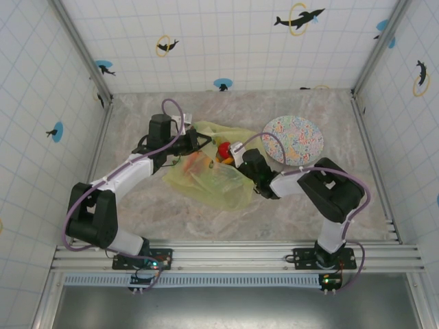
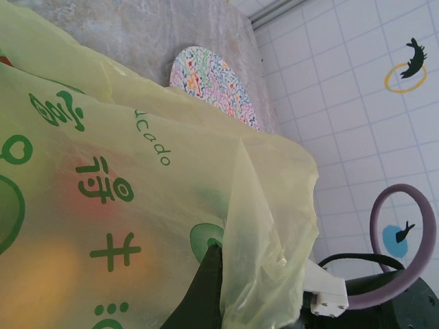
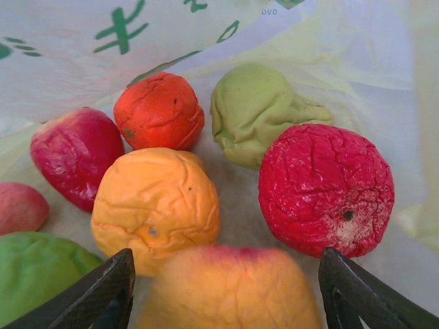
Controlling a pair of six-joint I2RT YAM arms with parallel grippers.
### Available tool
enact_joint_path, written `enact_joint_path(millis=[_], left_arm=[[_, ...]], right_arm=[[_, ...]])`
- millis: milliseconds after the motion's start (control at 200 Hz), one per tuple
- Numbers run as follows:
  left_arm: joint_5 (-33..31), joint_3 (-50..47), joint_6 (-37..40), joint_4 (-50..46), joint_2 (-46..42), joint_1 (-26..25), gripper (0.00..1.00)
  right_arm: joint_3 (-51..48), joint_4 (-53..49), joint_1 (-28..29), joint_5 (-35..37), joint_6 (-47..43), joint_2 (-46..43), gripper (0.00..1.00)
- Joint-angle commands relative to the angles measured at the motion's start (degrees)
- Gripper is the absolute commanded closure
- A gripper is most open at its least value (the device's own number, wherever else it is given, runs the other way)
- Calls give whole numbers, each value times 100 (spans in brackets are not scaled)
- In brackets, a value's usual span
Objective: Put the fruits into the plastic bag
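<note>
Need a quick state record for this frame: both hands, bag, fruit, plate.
left hand: shut, pinching the upper edge of the plastic bag
right hand: open, inside the bag mouth, fingers either side of a yellow-red fruit
fruit in bag: several lying on the film, including red apple, orange fruit and green pear
plate: flat, right of the bag

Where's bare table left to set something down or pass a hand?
Free: near strip of table between the arm bases, in front of the plastic bag; the far strip behind the plate. Crowded: centre, where left end effector and right end effector meet at the bag's mouth.
</note>
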Motion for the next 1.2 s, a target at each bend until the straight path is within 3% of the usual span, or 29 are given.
enact_joint_path(millis=[0, 400, 811, 1196], left_arm=[[82, 15, -10, 87, -141, -22, 100], [81, 16, -23, 75, -124, -23, 100], [69, 9, -21, 77, -117, -16, 100], [81, 3, -30, 84, -105, -23, 100]], right_arm=[[226, 234, 48, 151, 129, 36, 24], [-236, -349, 53, 44, 29, -912, 20], [-523, -2391, -281, -1945, -206, -2214, 22], [-1172, -3415, -923, -1260, 410, -3402, 30]])
